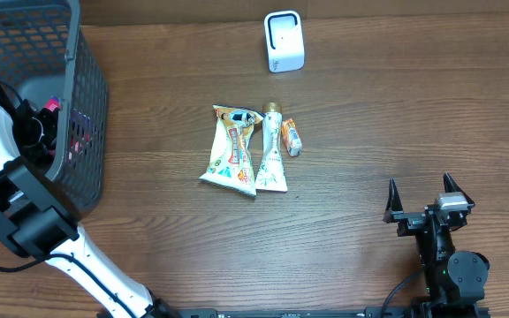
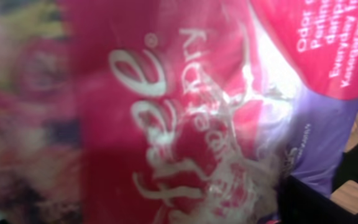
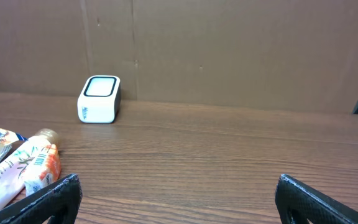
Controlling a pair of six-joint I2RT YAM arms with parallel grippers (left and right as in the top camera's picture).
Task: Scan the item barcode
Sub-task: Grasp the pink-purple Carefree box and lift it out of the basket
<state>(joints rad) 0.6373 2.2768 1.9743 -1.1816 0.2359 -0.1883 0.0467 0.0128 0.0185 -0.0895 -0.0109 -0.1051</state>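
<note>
A pink and red packet with white lettering fills the left wrist view, blurred and very close; part of it is purple. My left arm reaches down into the black mesh basket, where a bit of pink packet shows. Its fingers are hidden, so I cannot see their state or any grip. The white barcode scanner stands at the table's far side, also in the right wrist view. My right gripper rests near the front right, open and holding nothing.
Mid-table lie a snack bag, a cream tube and a small orange pack; the tube also shows left of the right gripper. A brown cardboard wall stands behind the scanner.
</note>
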